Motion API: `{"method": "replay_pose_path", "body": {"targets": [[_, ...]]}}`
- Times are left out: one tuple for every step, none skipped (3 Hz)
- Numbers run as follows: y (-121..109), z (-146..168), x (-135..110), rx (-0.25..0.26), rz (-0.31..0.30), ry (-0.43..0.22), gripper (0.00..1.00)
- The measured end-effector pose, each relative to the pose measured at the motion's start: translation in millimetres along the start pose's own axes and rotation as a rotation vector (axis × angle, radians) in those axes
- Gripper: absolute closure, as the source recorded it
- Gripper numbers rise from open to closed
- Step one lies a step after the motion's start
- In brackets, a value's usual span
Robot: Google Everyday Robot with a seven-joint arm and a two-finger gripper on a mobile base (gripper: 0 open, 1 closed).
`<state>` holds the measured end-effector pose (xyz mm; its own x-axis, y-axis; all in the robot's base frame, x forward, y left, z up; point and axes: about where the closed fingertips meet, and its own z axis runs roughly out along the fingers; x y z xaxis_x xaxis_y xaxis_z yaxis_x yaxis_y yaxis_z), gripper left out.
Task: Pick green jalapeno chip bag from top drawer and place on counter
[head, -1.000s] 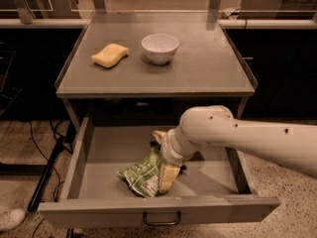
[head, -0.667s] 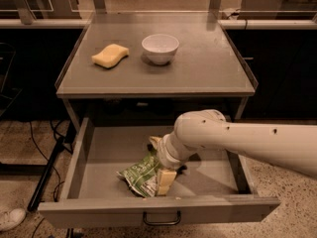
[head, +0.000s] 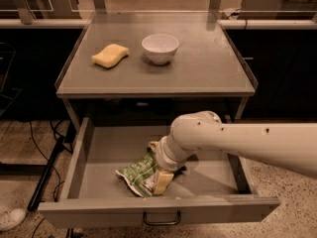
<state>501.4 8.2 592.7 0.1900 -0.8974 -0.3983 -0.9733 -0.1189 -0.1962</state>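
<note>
The top drawer point(head: 99, 155) stands pulled fully out beneath the bench point(head: 208, 68), which is why the green jalapeno chip bag point(head: 137, 174) can be reached from above at all: it lies crumpled on the drawer floor, near the front panel and a little left of the middle. The white arm point(head: 242, 143) comes in from the right and bends down over the drawer's right half, so that the end effector point(head: 160, 179) sits low at the bag's right edge, touching or pressed into the foil. One pale part of it shows against the green, and it is still wide open, just starting to close, not yet clamped on the bag. The pose suits taking hold of the bag, and the bag has not yet left the drawer. Above, a yellow sponge point(head: 110, 55) and a white bowl point(head: 160, 48) sit side by side on the left and middle of the flat grey top, so the right side looks the likelier spot to set the bag. Clear raised edges run along the bench's sides, and the lift must clear its front lip. Around it are a speckled floor point(head: 20, 182), dark cables point(head: 47, 148) on the left and a white shoe point(head: 11, 218) at the lower left corner.
</note>
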Motion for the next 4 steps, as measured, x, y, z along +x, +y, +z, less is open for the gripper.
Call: {"method": "replay_pose_path", "body": {"targets": [[0.0, 0.0, 0.0, 0.000, 0.000, 0.000, 0.40], [0.0, 0.0, 0.0, 0.000, 0.000, 0.000, 0.63], [0.0, 0.0, 0.0, 0.000, 0.000, 0.000, 0.86], [0.0, 0.0, 0.0, 0.000, 0.000, 0.000, 1.00]]}}
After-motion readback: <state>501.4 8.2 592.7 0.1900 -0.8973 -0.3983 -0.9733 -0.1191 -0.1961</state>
